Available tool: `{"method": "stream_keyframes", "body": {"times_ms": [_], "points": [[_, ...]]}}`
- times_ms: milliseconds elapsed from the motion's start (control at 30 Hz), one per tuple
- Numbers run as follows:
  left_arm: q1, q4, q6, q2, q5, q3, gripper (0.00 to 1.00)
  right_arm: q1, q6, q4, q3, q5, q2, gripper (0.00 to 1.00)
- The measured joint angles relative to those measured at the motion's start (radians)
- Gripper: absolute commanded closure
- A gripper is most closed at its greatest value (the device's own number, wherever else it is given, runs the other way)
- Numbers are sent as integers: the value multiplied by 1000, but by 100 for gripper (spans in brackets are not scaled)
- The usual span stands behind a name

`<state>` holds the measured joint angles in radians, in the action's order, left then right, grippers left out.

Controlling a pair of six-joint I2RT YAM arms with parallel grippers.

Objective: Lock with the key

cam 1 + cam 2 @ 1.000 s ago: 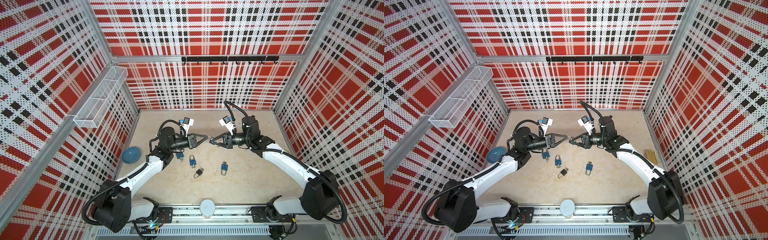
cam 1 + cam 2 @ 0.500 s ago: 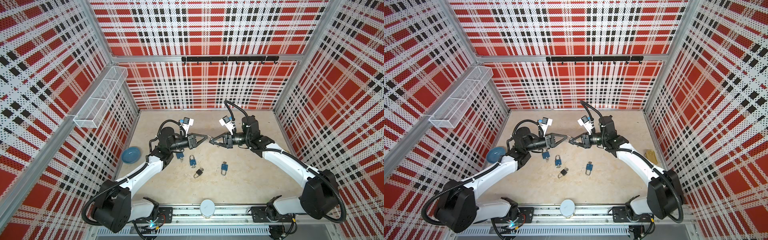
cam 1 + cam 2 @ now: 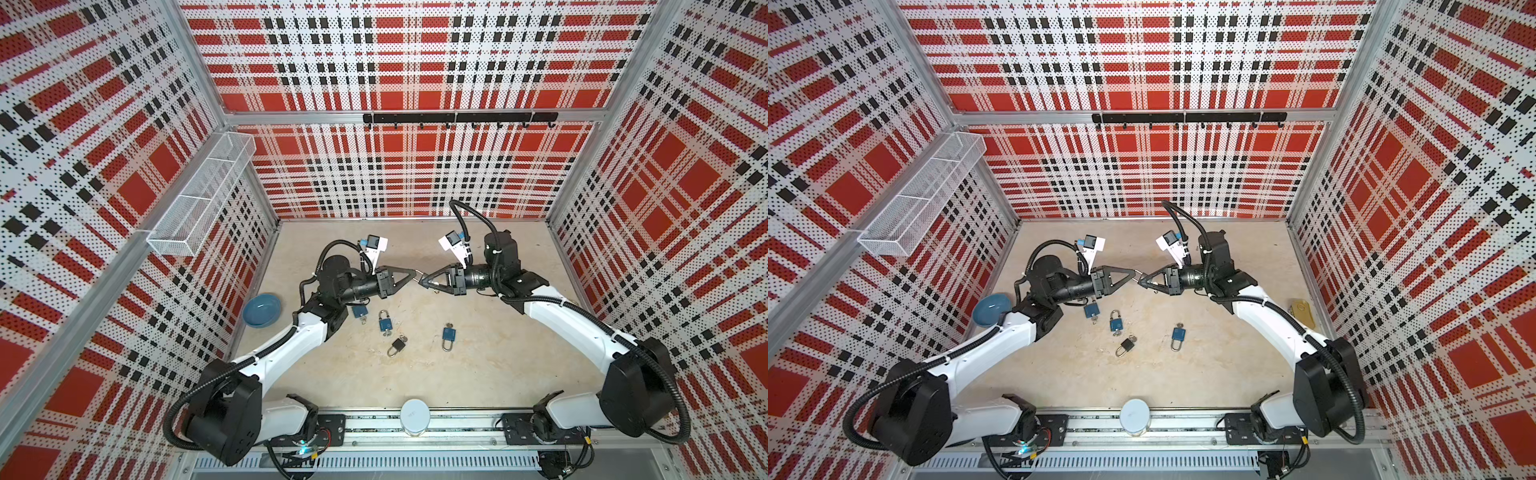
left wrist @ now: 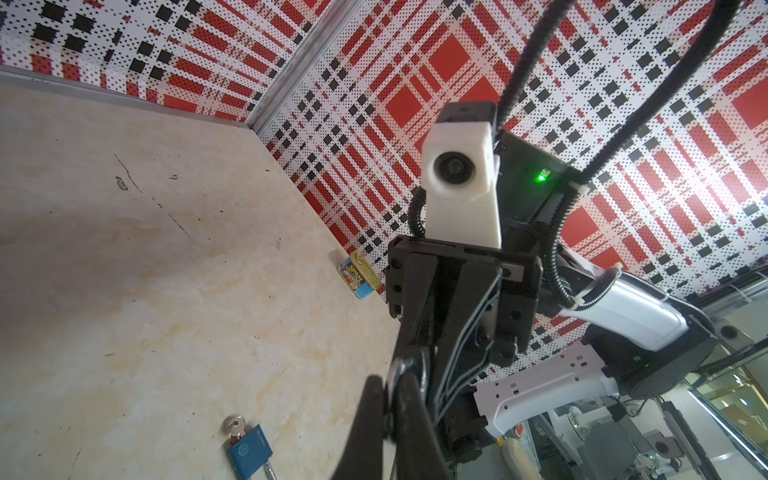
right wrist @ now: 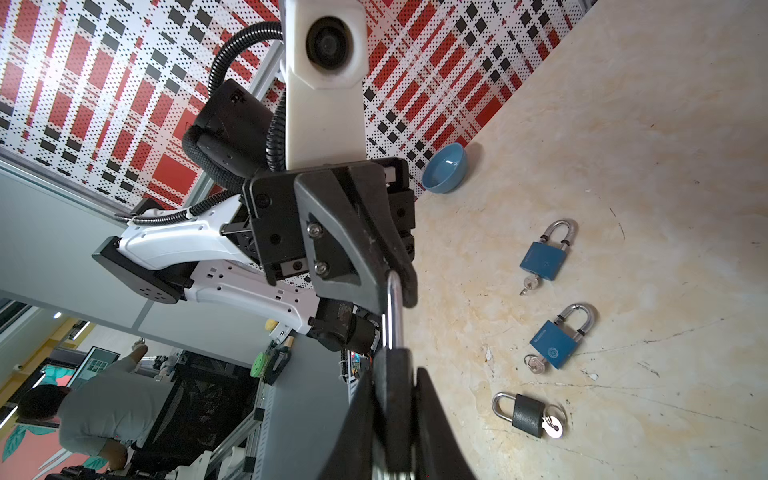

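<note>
A black lock (image 5: 392,415) hangs in mid-air between both arms above the table's middle. My right gripper (image 5: 392,386) is shut on its body. The silver shackle (image 5: 392,309) runs across to my left gripper (image 4: 390,395), which is shut on the shackle's bend (image 4: 401,368). In both top views the two grippers meet tip to tip, the left gripper (image 3: 414,273) facing the right gripper (image 3: 423,281). A silver edge shows under the lock body in the right wrist view. I cannot tell whether that edge is the key.
On the table below lie three blue padlocks (image 3: 359,311) (image 3: 385,323) (image 3: 448,334) and a black one (image 3: 398,345), each with a key in it. A blue bowl (image 3: 262,309) sits by the left wall. A Spam can (image 4: 359,276) stands by the right wall. A white cylinder (image 3: 414,415) stands at the front edge.
</note>
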<state>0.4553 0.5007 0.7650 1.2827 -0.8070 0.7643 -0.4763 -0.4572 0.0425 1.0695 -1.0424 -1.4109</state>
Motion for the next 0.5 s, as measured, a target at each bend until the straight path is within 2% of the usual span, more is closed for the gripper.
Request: {"method": "stream_keyframes", "body": {"times_ms": [500], "points": [[31,16,-3,0,68,-6,100,7,-12,2,0,0,0,100]]}}
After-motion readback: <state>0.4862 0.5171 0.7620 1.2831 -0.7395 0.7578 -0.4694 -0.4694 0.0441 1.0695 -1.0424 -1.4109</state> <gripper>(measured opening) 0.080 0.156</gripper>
